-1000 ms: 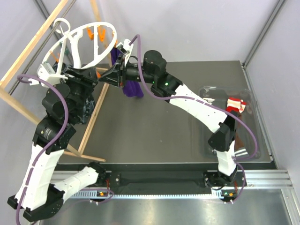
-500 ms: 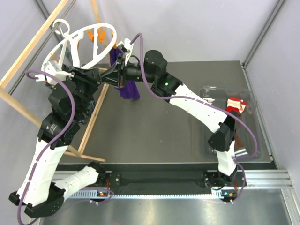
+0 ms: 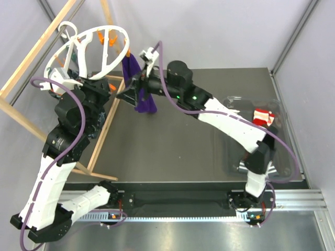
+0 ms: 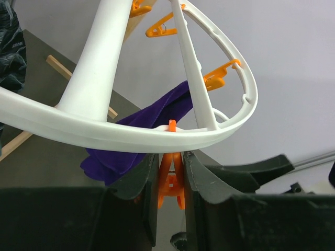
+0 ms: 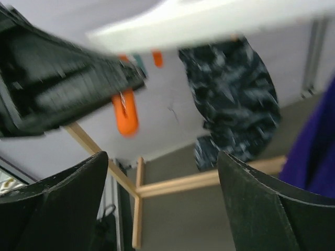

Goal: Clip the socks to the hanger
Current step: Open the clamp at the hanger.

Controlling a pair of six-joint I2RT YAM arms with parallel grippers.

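Inspection finding: the left gripper (image 4: 171,167) is closed on a small orange plastic clip (image 4: 170,185), which is pinched between both fingers. The clip hangs directly under the rim of the large white plastic ring hanger (image 4: 78,128). A long purple sock (image 4: 165,107) is draped just beyond that clip. The right gripper (image 5: 162,157) is spread wide, with nothing between its fingers. A dark teal patterned cloth (image 5: 230,89) and a pale wooden frame (image 5: 172,183) are noted ahead of it. The short red Christmas socks (image 3: 261,116) are recorded in a clear plastic tray (image 3: 285,133), beside the right arm's elbow and well apart from both grippers
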